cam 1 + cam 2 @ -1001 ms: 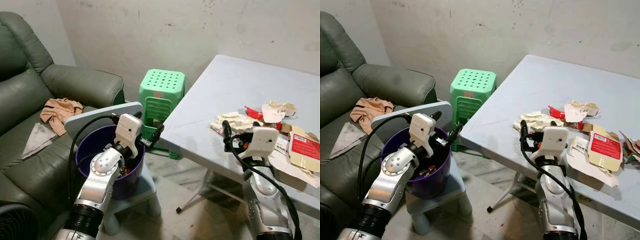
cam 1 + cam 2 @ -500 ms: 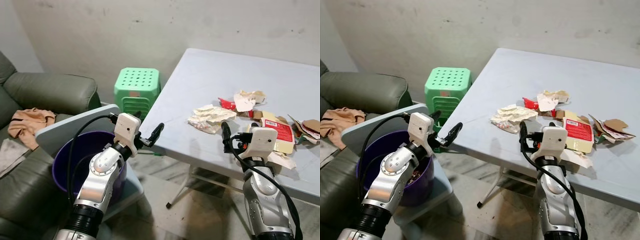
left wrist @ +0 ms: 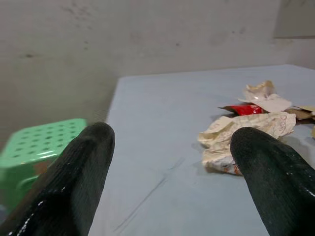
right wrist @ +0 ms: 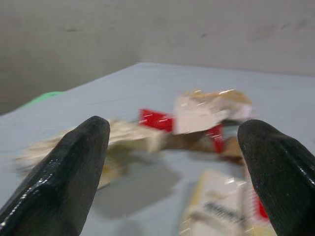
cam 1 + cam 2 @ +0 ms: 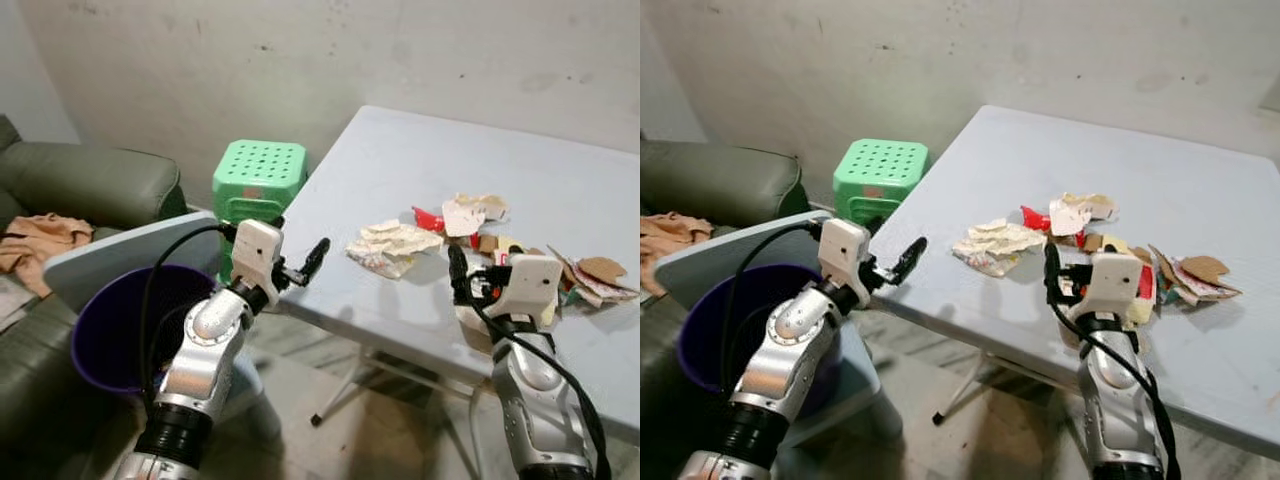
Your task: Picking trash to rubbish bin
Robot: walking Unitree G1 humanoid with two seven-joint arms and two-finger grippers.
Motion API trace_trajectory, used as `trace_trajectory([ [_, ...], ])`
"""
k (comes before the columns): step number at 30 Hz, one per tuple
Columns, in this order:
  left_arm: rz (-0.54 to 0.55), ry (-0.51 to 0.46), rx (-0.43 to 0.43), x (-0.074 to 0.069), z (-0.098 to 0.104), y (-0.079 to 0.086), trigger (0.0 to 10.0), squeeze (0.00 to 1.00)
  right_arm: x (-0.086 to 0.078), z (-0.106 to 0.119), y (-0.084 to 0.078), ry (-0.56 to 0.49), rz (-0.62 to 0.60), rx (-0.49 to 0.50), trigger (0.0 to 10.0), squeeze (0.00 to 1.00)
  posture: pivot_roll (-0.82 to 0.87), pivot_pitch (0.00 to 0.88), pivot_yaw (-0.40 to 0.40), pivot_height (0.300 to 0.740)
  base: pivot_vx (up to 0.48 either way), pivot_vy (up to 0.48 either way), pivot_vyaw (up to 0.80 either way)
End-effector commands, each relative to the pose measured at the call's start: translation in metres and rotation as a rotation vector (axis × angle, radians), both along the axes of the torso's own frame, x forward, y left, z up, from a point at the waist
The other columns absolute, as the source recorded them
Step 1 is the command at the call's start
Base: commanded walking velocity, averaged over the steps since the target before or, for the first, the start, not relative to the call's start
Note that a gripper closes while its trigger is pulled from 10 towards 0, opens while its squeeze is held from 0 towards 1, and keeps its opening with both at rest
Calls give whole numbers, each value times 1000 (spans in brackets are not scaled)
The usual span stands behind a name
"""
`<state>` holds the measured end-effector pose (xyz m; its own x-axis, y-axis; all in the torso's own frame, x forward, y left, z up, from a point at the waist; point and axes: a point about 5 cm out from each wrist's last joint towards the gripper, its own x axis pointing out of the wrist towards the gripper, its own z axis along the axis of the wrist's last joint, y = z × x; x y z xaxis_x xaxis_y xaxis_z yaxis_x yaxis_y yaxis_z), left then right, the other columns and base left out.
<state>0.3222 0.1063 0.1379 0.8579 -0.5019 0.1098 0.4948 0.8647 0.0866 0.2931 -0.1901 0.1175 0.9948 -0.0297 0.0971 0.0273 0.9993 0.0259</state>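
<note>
One grey table (image 5: 420, 160) stands before the robot, with one green plastic stool (image 5: 258, 175) beyond its near corner and one purple rubbish bin (image 5: 110, 330) low at the robot's left, a grey chair's backrest rising behind its rim; the bin's inside is too dark to tell what lies in it. The trash sits in one loose cluster on the table: a crumpled cream wrapper (image 5: 392, 243) nearest the left side, a red packet (image 5: 428, 218) and a torn pale paper (image 5: 470, 211) behind it, and brown cardboard scraps (image 5: 600, 275) toward the right. The left gripper (image 5: 312, 262) hovers over the table's near corner with its two fingers (image 3: 83, 167) spread wide and nothing between them; the crumpled cream wrapper lies ahead of it, apart from both fingers. The right gripper (image 5: 457, 275) is raised just over the table in front of the cluster, its fingers (image 4: 74, 162) also wide apart and bare, with the red packet and torn paper ahead between them, untouched. A dark green sofa (image 5: 90, 185) with a tan cloth (image 5: 40, 240) on its seat stands at far left
</note>
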Motion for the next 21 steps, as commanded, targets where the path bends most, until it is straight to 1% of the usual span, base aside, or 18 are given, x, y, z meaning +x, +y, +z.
trace_trajectory([
  [1, -8, -12, 21, 0, 2, -2, 10000, 0, 2, 5, 1, -8, 11, 4, 10000, 0, 20, 15, -9, 715, 0, 0, 0],
  [2, -20, -10, 19, -1, 2, -4, 10000, 0, 3, 3, 2, 14, 28, 33, 10000, 0, 19, 15, -9, 715, 0, 0, 0],
  [3, -20, -10, 19, -1, 2, -4, 10000, 0, 3, 3, 2, 14, 28, 33, 10000, 0, 19, 15, -9, 715, 0, 0, 0],
  [4, -35, -10, 17, -2, 1, -6, 10000, 0, 4, 1, 3, 35, 49, 63, 10000, 0, 19, 14, -9, 715, 0, 0, 0],
  [5, -69, -21, 21, -5, 3, -10, 10000, 0, 5, 1, 6, 54, 99, 95, 10000, 0, 18, 16, -11, 715, 0, 0, 0],
  [7, -87, -31, 34, -6, 3, -13, 10000, 0, 6, 2, 6, 50, 119, 80, 10000, 0, 16, 16, -10, 715, 0, 0, 0],
  [9, -110, -25, 35, -8, 2, -17, 10000, 0, 8, 2, 5, 56, 117, 91, 10000, 0, 15, 17, -10, 715, 0, 0, 0],
  [10, -150, -27, 39, -12, 1, -23, 10000, 0, 11, 2, 3, 62, 109, 104, 10000, 0, 16, 16, -10, 715, 0, 0, 0],
  [13, -186, -28, 51, -16, -1, -31, 10000, 0, 18, 5, -1, 62, 99, 120, 10000, 0, 19, 17, -11, 715, 0, 0, 0],
  [14, -186, -28, 51, -16, -1, -31, 10000, 0, 18, 5, -1, 62, 99, 120, 10000, 0, 19, 17, -11, 715, 0, 0, 0],
  [15, -210, -31, 50, -18, -1, -35, 10000, 0, 22, 6, -1, 70, 97, 158, 10000, 0, 20, 18, -10, 715, 0, 0, 0],
  [18, -237, -34, 48, -22, -1, -40, 10000, 0, 29, 7, 1, 94, 102, 192, 10000, 0, 20, 19, -10, 715, 0, 0, 0],
  [19, -247, -40, 53, -24, 0, -41, 10000, 0, 35, 8, 4, 98, 112, 203, 10000, 0, 22, 22, -10, 715, 0, 0, 0],
  [20, -247, -40, 53, -24, 0, -41, 10000, 0, 35, 8, 4, 98, 112, 203, 10000, 0, 22, 22, -10, 715, 0, 0, 0],
  [21, -247, -40, 53, -24, 0, -41, 10000, 0, 40, 8, 6, 116, 112, 236, 10000, 0, 27, 28, -11, 715, 0, 0, 0],
])
